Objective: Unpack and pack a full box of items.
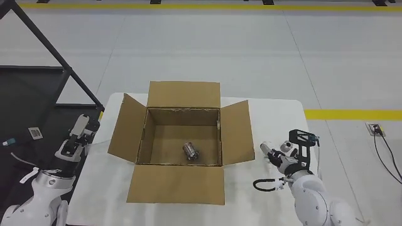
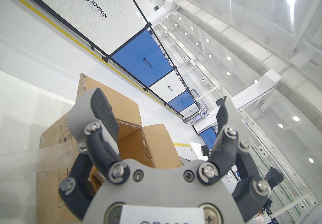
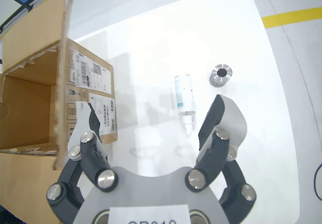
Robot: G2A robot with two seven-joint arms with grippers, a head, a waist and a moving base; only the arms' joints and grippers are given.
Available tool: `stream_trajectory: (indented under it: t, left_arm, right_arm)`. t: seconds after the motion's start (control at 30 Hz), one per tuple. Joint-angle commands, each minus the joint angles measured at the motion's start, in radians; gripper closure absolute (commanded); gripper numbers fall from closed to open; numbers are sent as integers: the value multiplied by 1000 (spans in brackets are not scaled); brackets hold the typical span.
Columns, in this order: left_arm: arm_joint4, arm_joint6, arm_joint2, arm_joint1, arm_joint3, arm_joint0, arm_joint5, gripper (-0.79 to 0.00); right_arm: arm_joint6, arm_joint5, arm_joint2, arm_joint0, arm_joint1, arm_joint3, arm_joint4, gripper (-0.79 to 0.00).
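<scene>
An open cardboard box (image 1: 182,139) stands mid-table with its flaps spread. A small metal cylinder (image 1: 190,151) lies on its floor. To the right of the box, a clear bottle (image 3: 185,94) lies on the white table (image 3: 156,33), and a second metal cylinder (image 3: 220,75) stands upright beside it. My right gripper (image 3: 154,103) hovers open just short of those two, holding nothing; the top view shows the right gripper (image 1: 302,140) to the right of the box. My left gripper (image 2: 161,98) is open and empty, tilted upward at the table's left edge, with the box (image 2: 130,134) behind it.
A black frame (image 1: 44,44) stands off the table's left side. A yellow floor line (image 1: 352,114) runs beyond the right edge. A black cable (image 1: 265,185) loops beside the right arm. Bare tabletop lies on the left and near right.
</scene>
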State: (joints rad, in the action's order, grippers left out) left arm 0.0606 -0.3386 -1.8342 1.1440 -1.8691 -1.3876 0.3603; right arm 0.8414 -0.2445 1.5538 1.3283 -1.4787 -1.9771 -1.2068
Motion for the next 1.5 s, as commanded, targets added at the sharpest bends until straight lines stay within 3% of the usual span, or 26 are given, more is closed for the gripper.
stream_trajectory:
  t: [0.0,0.43,0.83,1.03,1.13,1.23,1.27,1.3,1.47]
  left_arm:
    - [-4,1,4,0,-2,1,-1,-785]
    - [-10,14,4,-1,-12,-10,3,-785]
    - [-2,28,-14,-1,-20,-35,12,-785]
    - [0,30,-18,-2,-25,-41,13,-785]
    - [0,29,-18,-2,-27,-45,16,-785]
    - [1,29,-19,-2,-29,-47,16,-785]
    - [1,29,-19,-2,-30,-47,16,-785]
    - [0,29,-19,-2,-30,-47,16,-785]
    - [-4,33,-20,-2,-31,-49,18,-785]
  right_arm:
    - [21,8,5,-17,3,55,-4,-785]
    - [157,-76,-81,-227,6,367,-150,-730]
    - [199,-46,-91,-340,10,546,-153,-585]
    - [202,-33,-92,-366,12,608,-135,-413]
    - [208,-37,-96,-376,12,630,-137,-385]
    - [199,-36,-95,-376,13,638,-128,-234]
    - [195,-35,-93,-375,14,638,-123,-160]
    - [189,-34,-91,-373,14,636,-118,-25]
    - [117,-33,-64,-332,16,559,-62,0]
